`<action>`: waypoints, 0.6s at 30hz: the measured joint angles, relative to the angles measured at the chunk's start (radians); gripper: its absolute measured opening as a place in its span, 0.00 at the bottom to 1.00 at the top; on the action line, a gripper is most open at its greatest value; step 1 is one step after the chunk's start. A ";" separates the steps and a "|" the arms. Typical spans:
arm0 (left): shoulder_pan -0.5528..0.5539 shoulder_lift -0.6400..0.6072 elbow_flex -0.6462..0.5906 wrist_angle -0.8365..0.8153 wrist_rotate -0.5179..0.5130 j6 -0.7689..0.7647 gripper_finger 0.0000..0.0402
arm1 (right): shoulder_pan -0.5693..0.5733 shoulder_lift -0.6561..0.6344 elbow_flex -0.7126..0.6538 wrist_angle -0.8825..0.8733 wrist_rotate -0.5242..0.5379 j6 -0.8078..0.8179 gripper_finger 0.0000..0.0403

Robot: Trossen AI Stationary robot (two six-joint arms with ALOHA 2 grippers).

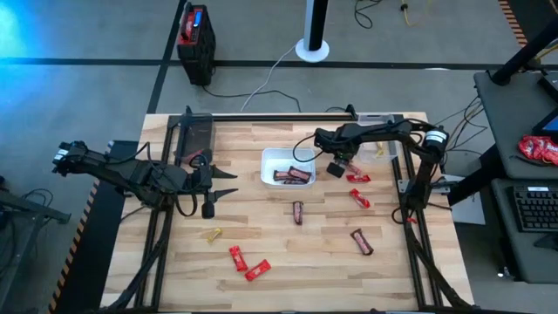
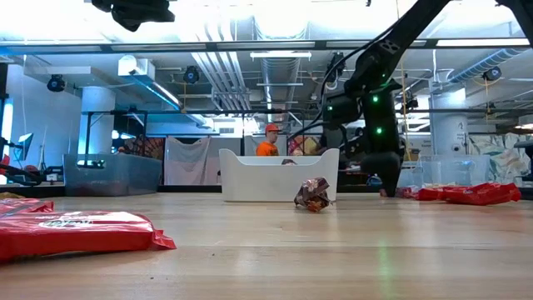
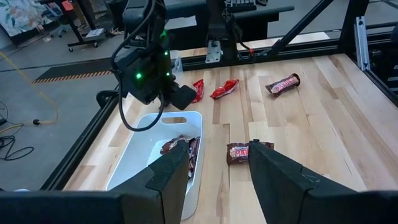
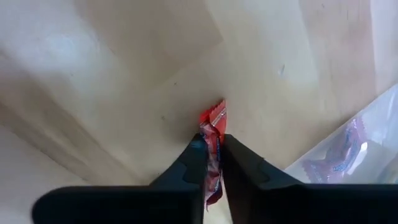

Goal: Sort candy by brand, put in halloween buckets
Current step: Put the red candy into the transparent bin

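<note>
The sorting is judged to be at an early-to-middle stage. In the white tray, near the middle of the worktop, a few dark brown bars are already gathered. A red-wrapped candy is clamped between the closed fingers of the right hand, which is held just above the boards beside the tray's right edge, near a clear tub at the far right of the worktop. Much is left loose: two brown bars in the open middle, red pieces just right of the tray, two more red pieces toward the near edge, and a small yellow piece near them. The left hand is held with fingers apart, waiting over the worktop's left side near a second clear tub at the far left corner. Open room is plentiful across the middle and near side; it is tighter along the far and right edges, where frame rails, the tubs and the right arm's base are crowded together.
</note>
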 joint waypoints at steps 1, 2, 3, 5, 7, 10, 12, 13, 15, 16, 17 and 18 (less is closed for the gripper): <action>0.000 0.000 0.000 0.000 0.000 0.000 0.37 | 0.000 -0.002 0.000 -0.001 -0.002 -0.012 0.06; 0.000 0.000 0.000 0.000 0.000 0.000 0.37 | 0.000 -0.006 0.000 -0.002 -0.004 -0.013 0.05; 0.000 0.000 0.000 0.000 0.000 0.000 0.37 | 0.000 -0.008 0.000 -0.005 -0.008 -0.013 0.05; 0.000 0.000 0.000 0.000 0.000 0.000 0.37 | 0.002 -0.017 0.010 -0.027 -0.013 0.000 0.05; 0.000 0.000 0.000 0.000 0.000 0.000 0.37 | 0.004 -0.038 0.026 -0.049 -0.015 0.011 0.05; 0.000 0.000 0.000 0.000 0.000 -0.006 0.37 | 0.008 -0.088 0.053 -0.065 -0.012 0.025 0.05; 0.000 0.000 0.000 0.000 0.000 -0.011 0.37 | 0.008 -0.129 0.071 -0.068 -0.008 0.038 0.04; 0.000 0.000 0.000 0.000 0.000 -0.015 0.37 | 0.007 -0.154 0.079 -0.067 0.004 0.044 0.04; 0.000 0.000 0.000 0.000 0.000 -0.024 0.37 | 0.007 -0.200 0.095 -0.079 0.066 0.074 0.04; 0.000 0.000 0.000 0.000 0.000 -0.026 0.37 | 0.005 -0.221 0.102 -0.090 0.105 0.094 0.04; 0.000 0.000 0.000 0.000 0.000 -0.030 0.37 | 0.001 -0.240 0.104 -0.101 0.147 0.113 0.04; 0.000 0.000 0.000 0.000 0.000 -0.032 0.37 | -0.002 -0.257 0.104 -0.106 0.189 0.127 0.04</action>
